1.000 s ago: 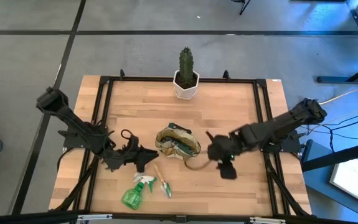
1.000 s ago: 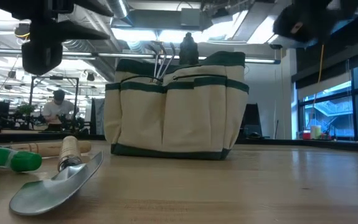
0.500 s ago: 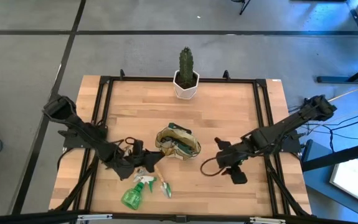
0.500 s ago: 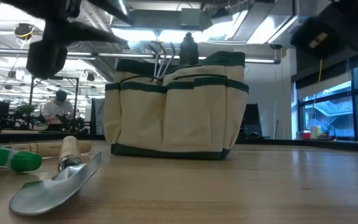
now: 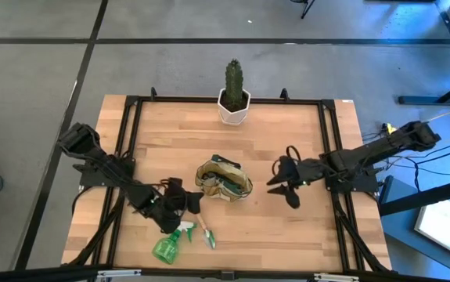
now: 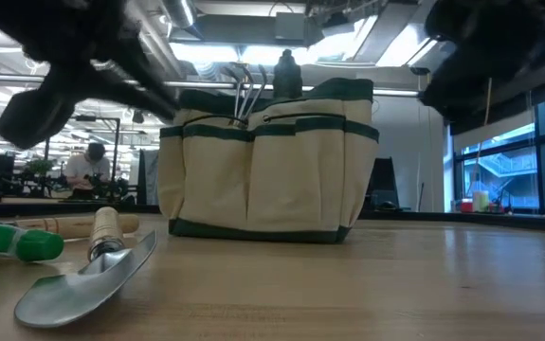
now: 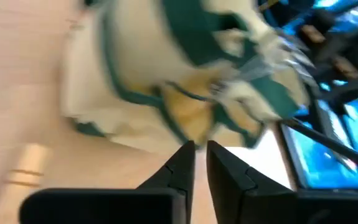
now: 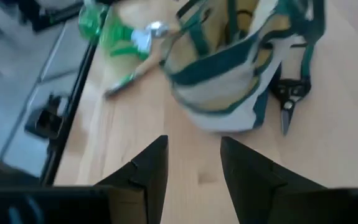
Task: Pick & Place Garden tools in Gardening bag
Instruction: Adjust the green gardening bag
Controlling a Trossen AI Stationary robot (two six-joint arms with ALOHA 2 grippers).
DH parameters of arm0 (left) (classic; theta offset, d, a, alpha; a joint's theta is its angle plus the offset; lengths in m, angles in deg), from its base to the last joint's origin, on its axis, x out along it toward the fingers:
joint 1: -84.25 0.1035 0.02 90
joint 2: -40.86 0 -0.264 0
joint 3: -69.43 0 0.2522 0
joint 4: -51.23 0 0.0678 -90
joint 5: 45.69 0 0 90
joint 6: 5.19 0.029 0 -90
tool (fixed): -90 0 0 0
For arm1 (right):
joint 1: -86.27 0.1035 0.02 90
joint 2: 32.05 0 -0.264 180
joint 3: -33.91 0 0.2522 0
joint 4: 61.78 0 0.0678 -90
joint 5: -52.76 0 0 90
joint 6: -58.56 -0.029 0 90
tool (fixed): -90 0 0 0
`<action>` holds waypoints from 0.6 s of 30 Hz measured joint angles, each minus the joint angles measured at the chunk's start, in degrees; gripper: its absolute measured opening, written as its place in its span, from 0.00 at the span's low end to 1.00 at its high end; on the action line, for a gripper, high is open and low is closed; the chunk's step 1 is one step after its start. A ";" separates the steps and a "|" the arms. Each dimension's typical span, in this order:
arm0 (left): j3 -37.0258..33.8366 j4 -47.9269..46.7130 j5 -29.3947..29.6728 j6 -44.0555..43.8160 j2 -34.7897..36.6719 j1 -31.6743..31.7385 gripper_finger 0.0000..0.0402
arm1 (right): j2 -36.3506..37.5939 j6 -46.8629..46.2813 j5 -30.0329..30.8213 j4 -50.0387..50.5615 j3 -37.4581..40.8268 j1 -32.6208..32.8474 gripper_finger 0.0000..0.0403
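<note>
Blurring left hand point(image 7: 195, 163) nearly closed, empty | right hand point(image 8: 193, 169) parted, empty

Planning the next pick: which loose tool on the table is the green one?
The spray bottle, at the table's front edge left of the bag. The trowel beside it is wood and metal.

1 bag point(image 5: 223, 178), 1 spray bottle point(image 5: 166, 246), 1 trowel point(image 6: 82, 280), 1 cactus point(image 5: 233, 80).

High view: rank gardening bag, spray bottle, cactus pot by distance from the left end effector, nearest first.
From the left end effector:
1. Gardening bag, just beside it toward table centre.
2. Spray bottle, near the front edge.
3. Cactus pot, at the far edge.
</note>
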 joint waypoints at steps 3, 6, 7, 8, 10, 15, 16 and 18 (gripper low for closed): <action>0.00 -3.51 -0.52 -4.69 0.00 0.00 0.03 | -1.26 -0.06 -3.48 -2.14 0.02 -3.51 0.37; 0.00 -4.81 -1.67 -6.39 0.00 0.48 0.01 | -2.89 0.45 -4.65 -2.19 0.00 -6.74 0.37; 0.00 -5.27 -2.34 -6.44 0.00 0.84 0.00 | -3.68 0.94 -4.78 -2.34 0.00 -7.92 0.37; 0.00 -5.57 -3.04 -6.40 0.00 1.35 0.00 | -4.56 1.33 -4.76 -2.42 0.00 -9.15 0.37; 0.00 -6.47 -4.88 -6.45 0.00 2.48 0.01 | -6.52 1.65 -4.84 -2.83 0.01 -11.33 0.37; -0.02 -8.70 -9.53 -5.37 0.00 6.39 0.00 | -12.07 1.71 -9.35 -10.21 0.01 -15.13 0.37; -0.02 -8.70 -9.55 -4.79 0.00 7.18 0.00 | -13.18 1.71 -10.40 -11.82 0.00 -15.60 0.37; -0.02 -8.62 -9.92 -3.68 0.00 8.77 0.01 | -15.39 1.49 -12.52 -15.26 0.00 -16.06 0.37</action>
